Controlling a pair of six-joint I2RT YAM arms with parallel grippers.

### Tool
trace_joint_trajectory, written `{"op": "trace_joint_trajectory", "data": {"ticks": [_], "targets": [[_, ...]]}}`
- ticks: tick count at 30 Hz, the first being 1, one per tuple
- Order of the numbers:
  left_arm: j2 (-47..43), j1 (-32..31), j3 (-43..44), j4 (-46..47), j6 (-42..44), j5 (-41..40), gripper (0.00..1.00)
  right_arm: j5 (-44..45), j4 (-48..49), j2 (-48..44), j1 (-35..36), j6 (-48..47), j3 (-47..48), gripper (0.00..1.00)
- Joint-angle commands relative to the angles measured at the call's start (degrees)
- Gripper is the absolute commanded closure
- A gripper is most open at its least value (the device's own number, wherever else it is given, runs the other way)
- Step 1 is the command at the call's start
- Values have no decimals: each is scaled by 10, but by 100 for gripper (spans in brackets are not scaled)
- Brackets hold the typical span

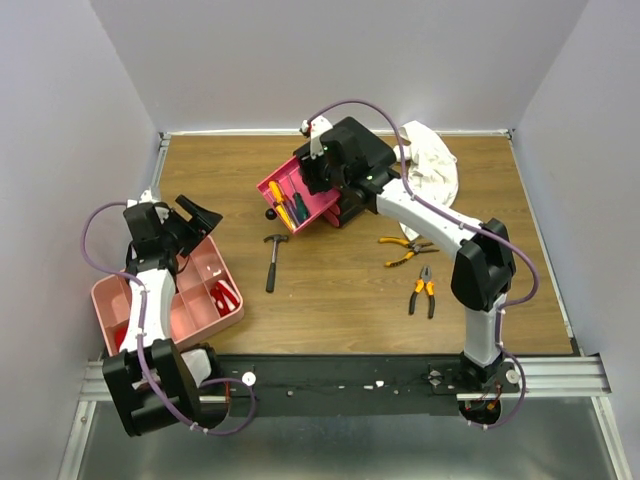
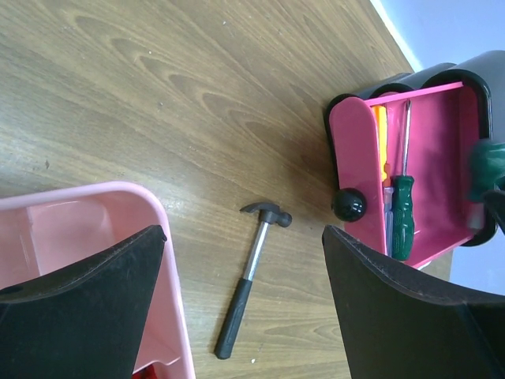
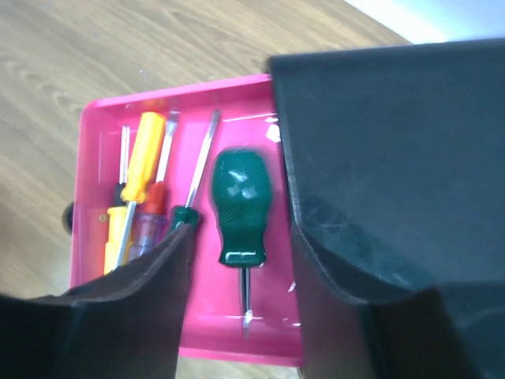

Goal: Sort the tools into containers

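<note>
While the right arm reaches from its base at the near right edge across the table [image 1: 330,315] to the far middle, elbow raised, the right gripper [image 1: 316,172] hangs over the pulled-out magenta drawer [image 3: 237,103] of the black box [image 1: 352,207].

Jaws partly open. A stubby green screwdriver [image 3: 241,207] sits between the fingers with a gap on each side, not gripped. Cannot tell whether it rests on the drawer floor.

Same drawer, to one side of it and roughly parallel: slim green-handled screwdriver [image 2: 402,217], yellow-handled screwdriver [image 3: 144,162], orange-and-clear screwdriver [image 3: 150,217]. The drawer knob [image 2: 348,205] faces the open table.

Left arm folded close to its base. Left gripper [image 2: 245,230] wide open and holding nothing, above the far corner of the pale-pink tray [image 1: 205,262].

Hammer [image 2: 248,284] lies on bare wood between tray and drawer, head toward the far side. Orange-handled pliers [image 1: 405,250] lie just beside the right forearm, and a second pair [image 1: 423,292] lies nearer the base. White cloth [image 1: 435,165] is bunched at the far right, behind the arm.
</note>
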Motion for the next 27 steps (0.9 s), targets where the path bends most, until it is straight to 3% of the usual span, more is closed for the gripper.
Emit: {"op": "trace_joint_trajectory", "data": {"ticks": [1,8,12,22,25,27], "targets": [[23,-6,32,19,10,19,8,3,-17,-9,3,8,9,22],[66,-61,65,21,33,16,9,26,-1,-70,1,-2,-7,12],[98,-115,90,2,91,-2,10,32,11,-98,-50,-2,-9,11],[200,-181,201,-39,229,-14,20,-88,3,-77,-186,-44,6,9],[225,-199,274,-93,284,-4,32,-108,6,-78,-195,-52,1,9],[234,-200,325,-127,332,17,48,-118,4,-82,-200,-39,1,11]]}}
